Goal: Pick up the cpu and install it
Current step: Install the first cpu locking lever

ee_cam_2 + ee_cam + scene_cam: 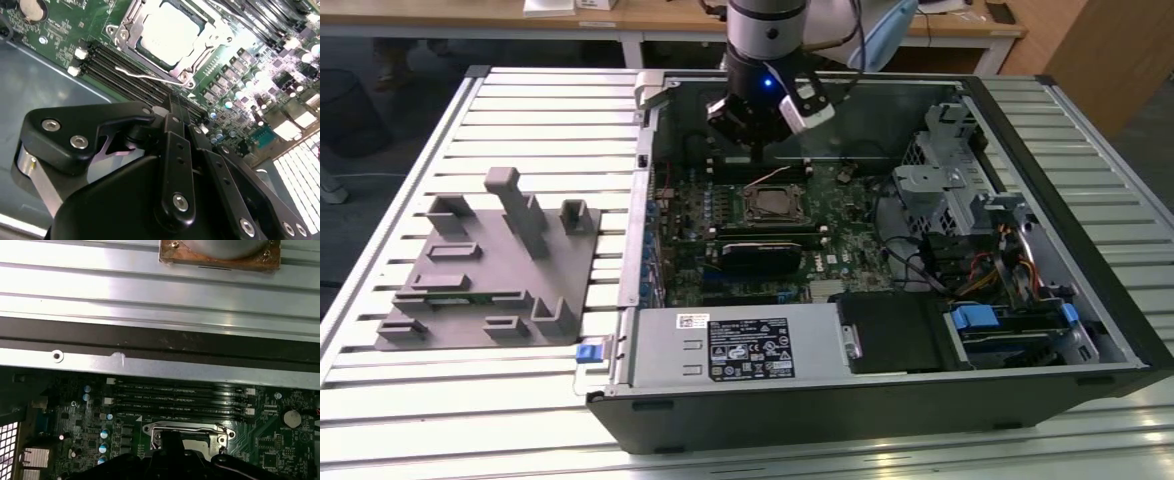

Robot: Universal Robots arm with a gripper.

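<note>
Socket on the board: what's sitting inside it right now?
The cpu lies flat inside the socket, its pale metal top showing within the metal frame. In the first wrist view the claw's black body covers much of the socket. The contacts underneath are hidden by the chip.

exterior view: raised and well back, angled down onto the slatted tabletop (520,400) and the whole open computer case (881,400), with the socket (777,203) near the picture's middle. second wrist view: very near, just behind the black gripper linkage (170,165), slanting along the motherboard toward that socket (170,35). first wrist view: also near, facing across the socket (187,437) toward the case wall (150,365) beyond it. shared by all three: socket and the memory slots (175,400) beside it.
</note>
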